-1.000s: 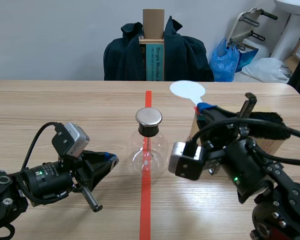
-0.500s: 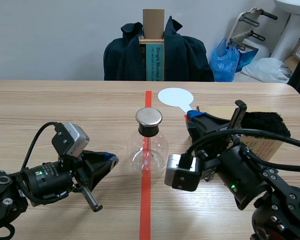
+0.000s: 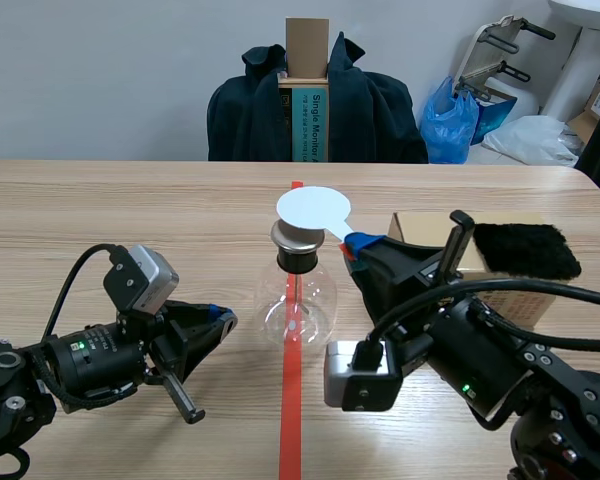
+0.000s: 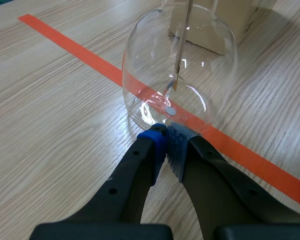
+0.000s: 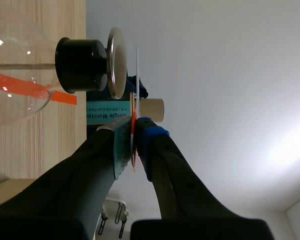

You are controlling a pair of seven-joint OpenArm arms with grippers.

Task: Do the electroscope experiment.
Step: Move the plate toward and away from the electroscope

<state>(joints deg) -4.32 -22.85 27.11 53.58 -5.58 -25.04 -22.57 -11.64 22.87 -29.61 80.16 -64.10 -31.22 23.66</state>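
The electroscope is a clear glass flask with a black stopper and a round metal cap, standing on the red tape line. My right gripper is shut on the handle of a white round paddle; the disc hovers just over the metal cap. In the right wrist view the paddle shows edge-on, close beside the cap, whether touching I cannot tell. My left gripper lies low on the table left of the flask, shut on nothing, its tips at the flask's base.
A cardboard box with a black fuzzy cloth on it stands right of the flask, behind my right arm. A chair draped in a dark jacket with a box on it stands beyond the table's far edge.
My right gripper has carried the white paddle leftward, from in front of the box to over the flask's metal cap. The left arm has not moved.
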